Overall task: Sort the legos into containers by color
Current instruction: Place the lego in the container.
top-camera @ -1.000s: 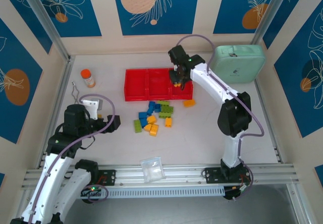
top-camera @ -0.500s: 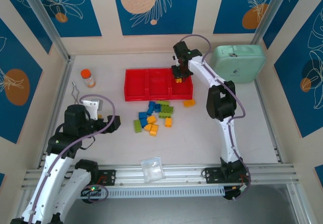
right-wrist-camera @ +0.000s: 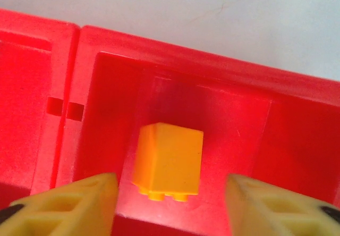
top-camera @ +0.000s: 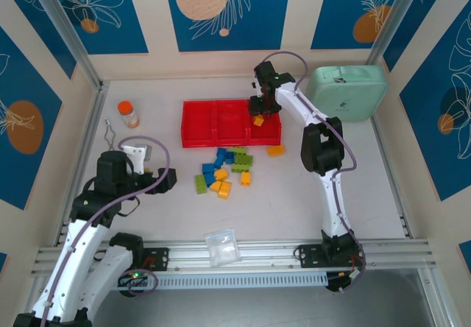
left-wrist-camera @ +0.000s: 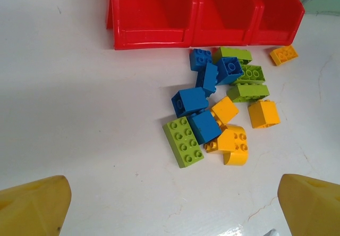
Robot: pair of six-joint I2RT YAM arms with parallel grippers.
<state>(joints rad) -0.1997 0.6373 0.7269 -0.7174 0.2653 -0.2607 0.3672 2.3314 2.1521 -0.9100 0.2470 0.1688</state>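
White tabletop (top-camera: 280,209), faintly cracked. The walls are cream with blue leaf-print panels (top-camera: 221,6). The right claw (right-wrist-camera: 170,207) is spread over the red tray (top-camera: 197,124), pinching nothing. An orange brick (right-wrist-camera: 169,160) sits loose in the tray's right-end compartment, clear of both fingers. The left claw (left-wrist-camera: 172,209) is spread wide and empty. The other bricks (top-camera: 223,171) are heaped on the tabletop just before the tray.

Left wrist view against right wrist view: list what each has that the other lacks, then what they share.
Left wrist: the loose legos piled on the white table, blue, green and yellow-orange, ahead of the open left gripper. Right wrist: one orange brick lying inside a compartment, with the open right gripper above it. Shared: the red tray.
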